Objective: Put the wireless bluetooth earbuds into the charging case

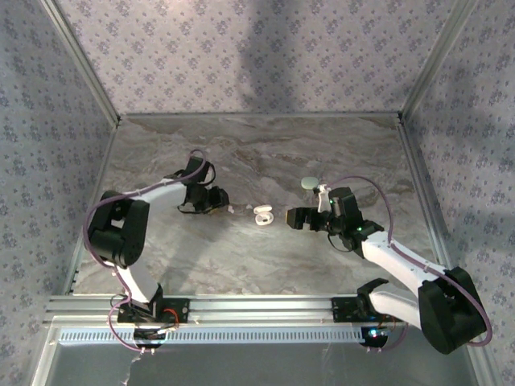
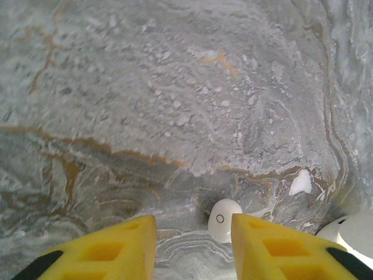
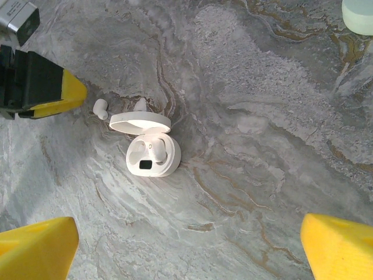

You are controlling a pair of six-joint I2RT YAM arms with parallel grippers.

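The left gripper (image 2: 194,226), left of the open charging case (image 3: 152,153), is partly open and holds nothing. One earbud (image 2: 223,219) lies on the table (image 2: 175,87) between its fingertips, close against one pad, so an off-centre squeeze could flick it away or pinch it crooked. The second earbud (image 3: 140,105) already sits in the case. Right of the case, the right gripper (image 3: 189,230) hangs wide open and empty, and crowding in could shove the case.

a grey marble-patterned counter (image 1: 265,145) is lying between walls (image 1: 241,48) papered in a small floral print. a pale green oval case (image 1: 308,183) is sitting on it right of the middle, well apart from the metal rail (image 1: 265,306) running along the near edge.
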